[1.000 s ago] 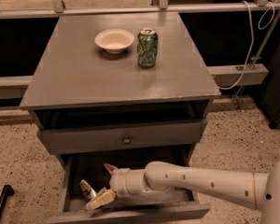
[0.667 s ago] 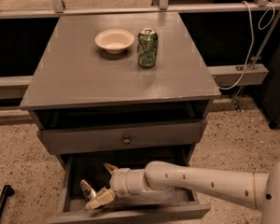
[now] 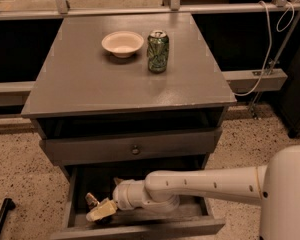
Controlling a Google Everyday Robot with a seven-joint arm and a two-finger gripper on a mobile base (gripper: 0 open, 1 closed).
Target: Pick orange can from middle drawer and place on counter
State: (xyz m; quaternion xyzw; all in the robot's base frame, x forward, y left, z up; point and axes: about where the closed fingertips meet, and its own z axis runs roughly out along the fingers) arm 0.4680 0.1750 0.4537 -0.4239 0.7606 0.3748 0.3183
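Barely shifts from a second ago: keeps tool (image 3: 101, 210) low inside middle drawer (image 3: 155, 228), near its front wall, just beside a brownish glint, probably orange can (image 3: 92, 200). Spread, not pinching. Suggests grasp unsettled; no lift to surface (image 3: 115, 84) yet.

I read the gripper (image 3: 97, 209) low in the middle drawer (image 3: 155, 228), toward its left side. A small brownish shape (image 3: 91, 200) touching it is too small for me to confirm as the orange can. The arm (image 3: 200, 186) hides the drawer's rear floor. The robot body (image 3: 287, 194) is cut off at the right and bottom edges.
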